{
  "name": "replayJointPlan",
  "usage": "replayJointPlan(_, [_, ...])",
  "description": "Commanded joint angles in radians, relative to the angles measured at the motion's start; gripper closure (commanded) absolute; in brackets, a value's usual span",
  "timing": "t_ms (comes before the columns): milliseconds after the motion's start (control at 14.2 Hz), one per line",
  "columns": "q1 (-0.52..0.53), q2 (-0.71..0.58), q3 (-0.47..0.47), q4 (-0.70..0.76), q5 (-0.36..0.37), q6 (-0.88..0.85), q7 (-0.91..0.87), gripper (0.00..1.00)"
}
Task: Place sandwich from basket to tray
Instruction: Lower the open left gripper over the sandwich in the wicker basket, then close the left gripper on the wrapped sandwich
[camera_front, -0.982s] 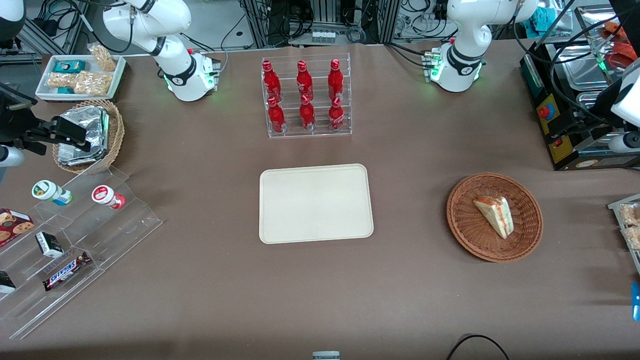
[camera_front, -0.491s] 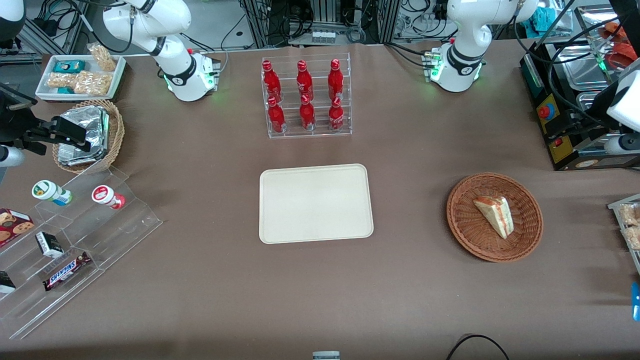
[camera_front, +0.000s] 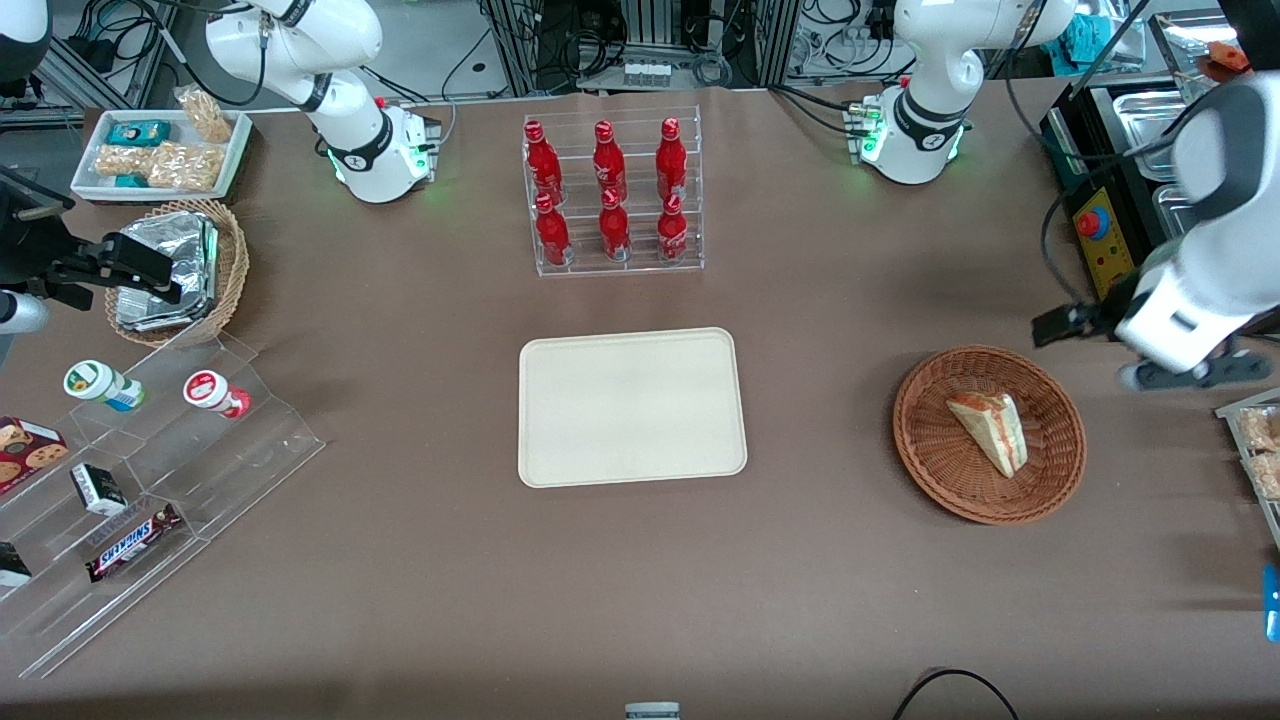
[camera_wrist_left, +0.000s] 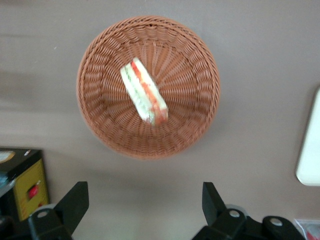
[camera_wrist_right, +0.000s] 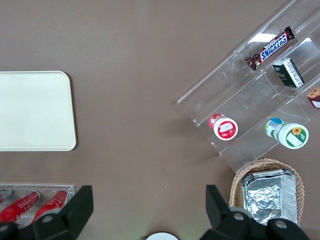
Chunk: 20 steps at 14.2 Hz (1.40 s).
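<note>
Swung in toward the basket, the gripper hangs above it, fingers spread wide (sandwich untouched inside); tray bare.

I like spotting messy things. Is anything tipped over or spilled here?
Nothing stands out. The sandwich lies whole in the basket, the tray sits flat, and the open pincer hovers above the basket.

The sandwich lies in the basket, well apart from the tray; the gripper, fingers spread, hangs above the basket.
</note>
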Motion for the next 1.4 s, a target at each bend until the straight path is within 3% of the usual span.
replayJointPlan(0, [0.002,0.035,0.007,-0.083,0.003,0.136,-0.004,0.0])
replayJointPlan(351, [0.043,0.095,0.007,-0.194,-0.022,0.366,-0.057,0.0])
replayJointPlan(702, [0.039,0.147,0.004,-0.333,-0.048,0.686,-0.527,0.0])
replayJointPlan(912, [0.036,0.204,0.003,-0.336,-0.049,0.72,-0.615,0.0])
replayJointPlan(982, [0.034,0.214,0.001,-0.335,-0.049,0.714,-0.616,0.1])
replayJointPlan(1123, [0.031,0.204,0.001,-0.336,-0.046,0.688,-0.599,0.79])
replayJointPlan(1193, [0.031,0.193,0.001,-0.327,-0.045,0.645,-0.596,0.9])
replayJointPlan(1333, [0.025,0.163,-0.004,-0.282,-0.034,0.506,-0.593,0.99])
